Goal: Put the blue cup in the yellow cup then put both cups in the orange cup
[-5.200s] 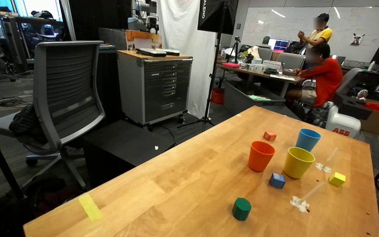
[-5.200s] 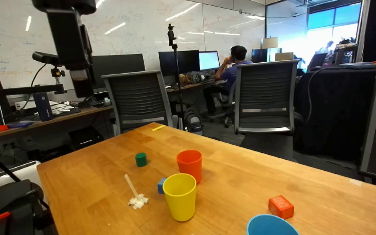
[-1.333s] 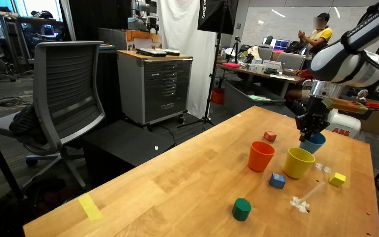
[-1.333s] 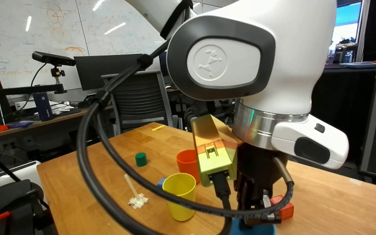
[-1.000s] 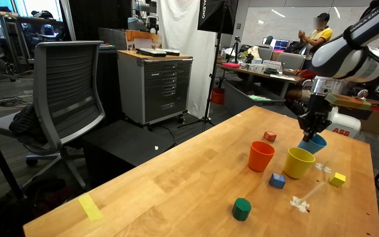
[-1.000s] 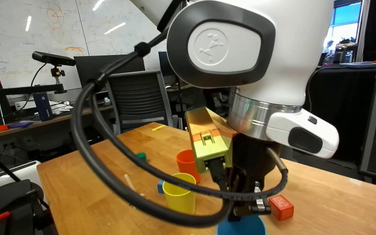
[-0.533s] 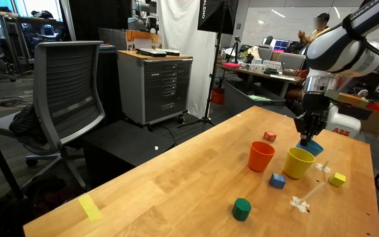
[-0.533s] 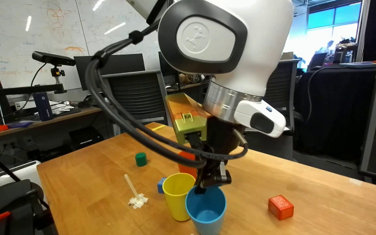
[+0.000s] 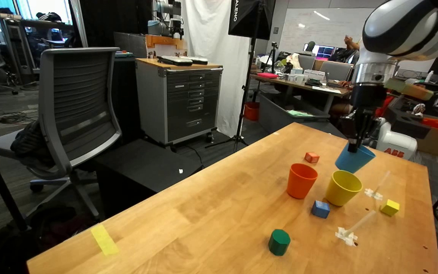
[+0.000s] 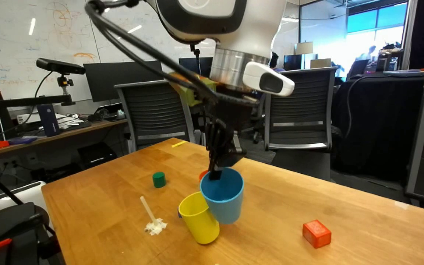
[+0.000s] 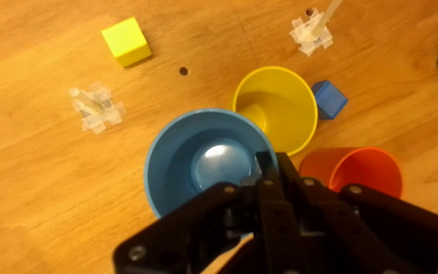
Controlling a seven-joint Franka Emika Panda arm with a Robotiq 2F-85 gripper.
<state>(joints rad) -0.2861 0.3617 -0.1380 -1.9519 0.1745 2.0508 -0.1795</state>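
Note:
The light-blue cup [image 9: 350, 161] hangs tilted above the table, right beside the yellow cup. My gripper [image 11: 276, 158] is shut on its rim, one finger inside the cup and one outside. In an exterior view the yellow cup [image 10: 201, 226] leans over, away from the blue cup [image 10: 226, 211], which overlaps its rim edge there and seems to touch it. The yellow cup's inside [image 11: 287, 114] shows nothing in it. Upright on the table stands the orange cup [image 9: 299, 186]; in an exterior view the blue cup hides nearly all of the orange cup [image 10: 203, 174].
A blue block [image 11: 330, 99] lies close to the yellow cup. Around the cups are a yellow block [image 9: 389, 207], a red block [image 9: 311, 157] and a green block [image 9: 279, 242]. Two thin sticks [image 9: 360, 222] rise from taped spots on the table.
The gripper, shut on the blue cup's rim, has raised it off the table and carried it to the yellow cup. The yellow cup has gone from upright to leaning.

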